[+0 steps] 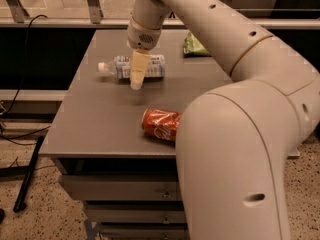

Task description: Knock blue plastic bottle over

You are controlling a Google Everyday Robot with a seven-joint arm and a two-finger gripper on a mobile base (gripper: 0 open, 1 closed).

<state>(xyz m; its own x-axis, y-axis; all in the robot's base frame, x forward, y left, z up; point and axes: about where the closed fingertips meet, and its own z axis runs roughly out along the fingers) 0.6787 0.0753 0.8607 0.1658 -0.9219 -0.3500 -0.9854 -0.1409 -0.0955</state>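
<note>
The blue plastic bottle (125, 66) lies on its side on the grey table (100, 124), white cap pointing left. My gripper (137, 79) hangs over the bottle's middle, its pale fingers pointing down in front of the label. It holds nothing that I can see. The crushed red soda can (160, 123) lies nearer the table's front, beside my arm.
A green packet (194, 45) lies at the table's far right. My large arm (235, 149) covers the table's right side. Drawers sit under the tabletop. A black cable and stand are on the floor at left.
</note>
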